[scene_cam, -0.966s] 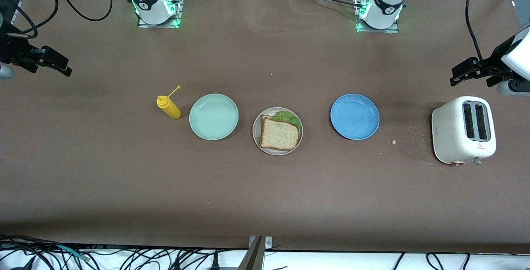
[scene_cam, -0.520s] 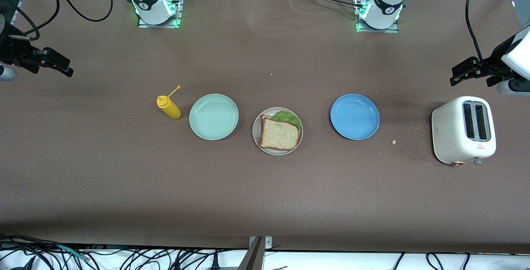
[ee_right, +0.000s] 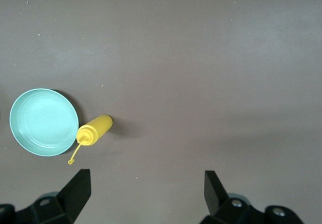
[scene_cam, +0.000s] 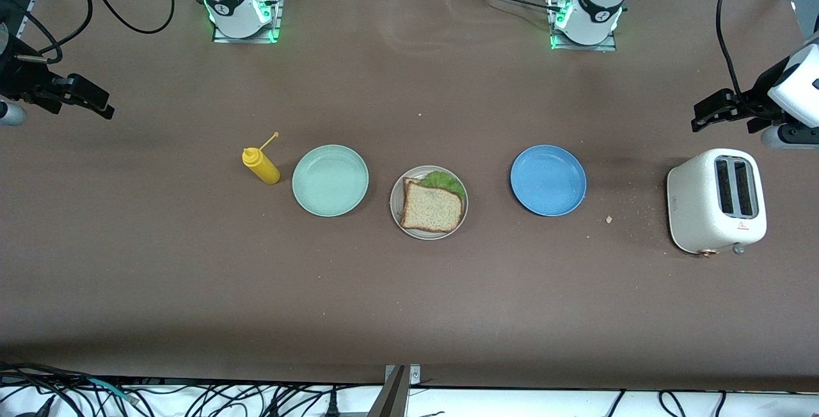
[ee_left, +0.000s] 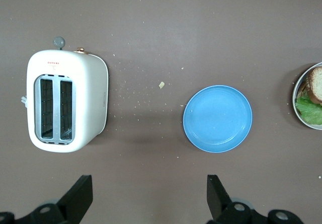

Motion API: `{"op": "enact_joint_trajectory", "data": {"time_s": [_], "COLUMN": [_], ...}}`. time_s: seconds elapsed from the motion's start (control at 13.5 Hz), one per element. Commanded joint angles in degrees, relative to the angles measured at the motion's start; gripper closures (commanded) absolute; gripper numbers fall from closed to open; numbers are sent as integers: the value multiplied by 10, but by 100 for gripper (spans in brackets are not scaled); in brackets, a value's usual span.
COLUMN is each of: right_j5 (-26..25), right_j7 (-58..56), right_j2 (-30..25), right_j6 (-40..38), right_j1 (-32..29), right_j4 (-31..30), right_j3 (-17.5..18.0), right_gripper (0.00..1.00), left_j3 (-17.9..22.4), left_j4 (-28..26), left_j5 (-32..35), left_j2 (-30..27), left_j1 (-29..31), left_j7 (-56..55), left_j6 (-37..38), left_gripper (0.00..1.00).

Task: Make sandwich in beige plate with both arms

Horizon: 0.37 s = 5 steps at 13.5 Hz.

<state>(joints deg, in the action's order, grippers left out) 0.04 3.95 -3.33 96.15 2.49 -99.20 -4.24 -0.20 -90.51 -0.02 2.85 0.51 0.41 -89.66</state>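
Observation:
The sandwich [scene_cam: 432,206] lies on the beige plate [scene_cam: 395,211] at the table's middle: a brown bread slice on top, green lettuce [scene_cam: 443,180] showing at its edge. Part of it shows in the left wrist view [ee_left: 312,97]. My left gripper [scene_cam: 711,113] is open and empty, held up over the table at the left arm's end, above bare table beside the toaster [scene_cam: 715,201]. My right gripper [scene_cam: 89,100] is open and empty, held up over bare table at the right arm's end. Both arms wait away from the plate.
A mint-green plate [scene_cam: 330,180] and a yellow mustard bottle [scene_cam: 261,165] stand beside the beige plate toward the right arm's end. A blue plate [scene_cam: 548,180] and the white toaster stand toward the left arm's end. Crumbs [scene_cam: 608,219] lie between them.
Both grippers have stayed in place. The sandwich and the plates have not moved.

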Motion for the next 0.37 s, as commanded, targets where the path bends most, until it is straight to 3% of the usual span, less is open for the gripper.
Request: {"op": "enact_joint_trajectory", "data": {"time_s": [0.0,0.3], "right_j5": [7,7], "right_j7": [-8,-8], "right_j2": [6,6], "right_j6": [-13,-13], "right_j1": [-5,-5], "right_j4": [16,15], "right_j3": [1,1], "right_gripper": [0,0], "left_j3": [-2,-1], "left_j4": [-2,-2], "left_j5": [0,-1], "left_j2": [-2,-2], "left_j1": [5,5], "left_j7": [-6,-5], "left_j6": [-6,-10], "left_gripper": [0,0]}}
